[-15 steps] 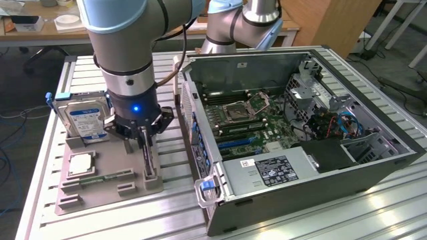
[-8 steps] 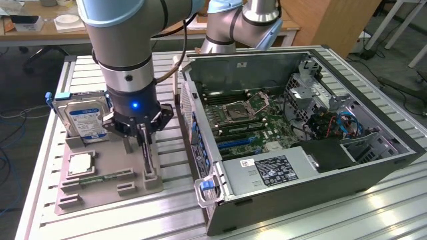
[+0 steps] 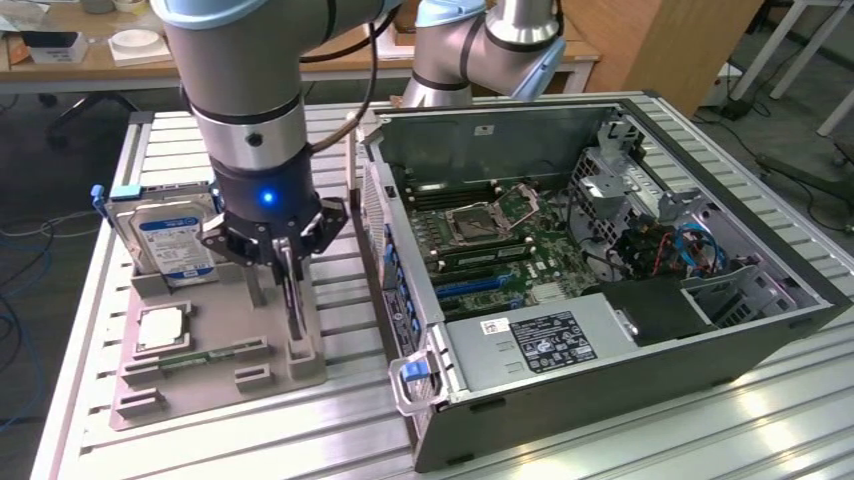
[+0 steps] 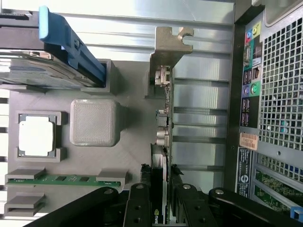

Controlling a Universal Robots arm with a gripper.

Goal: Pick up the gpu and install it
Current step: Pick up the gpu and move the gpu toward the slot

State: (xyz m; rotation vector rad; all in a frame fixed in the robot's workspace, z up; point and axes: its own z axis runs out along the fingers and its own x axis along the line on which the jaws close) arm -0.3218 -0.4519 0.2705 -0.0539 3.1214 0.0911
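On the near part of the slatted table [image 3: 347, 420] lies a grey holder [image 3: 200, 385]. A green memory stick [image 3: 214, 352] sits in its near slots and a processor [image 3: 160, 328] just beyond. At the holder's edge on the exterior view's right, the gpu [image 3: 295, 310] hangs from the gripper just above its slot. It reads as a thin dark blade, with its lower edge lifted just clear of the holder. The gripper [image 3: 284, 262] comes straight down over it, and its black fingers [image 4: 182, 208] lie against the card's two flat faces. The jaws are closed on the gpu's upper edge, with no gap to see. The card sits directly between the jaws, not off to a side. Its long axis runs near to far along the holder, and the silver bracket [image 4: 168, 47] is at the far end. On the exterior view's left and farther back, the hard drive [image 3: 167, 240] stands upright, well apart from the card. On the exterior view's right, a strip of bare slats separates the holder from the computer case [image 3: 641, 370]. The case's port panel [image 4: 248, 94] faces the card and looks like the closest edge to it. Above the card only the arm itself is seen, so the way up looks open. Farther off, the case lies open-side up, showing the motherboard [image 3: 514, 245] and a blue slot [image 3: 470, 286].
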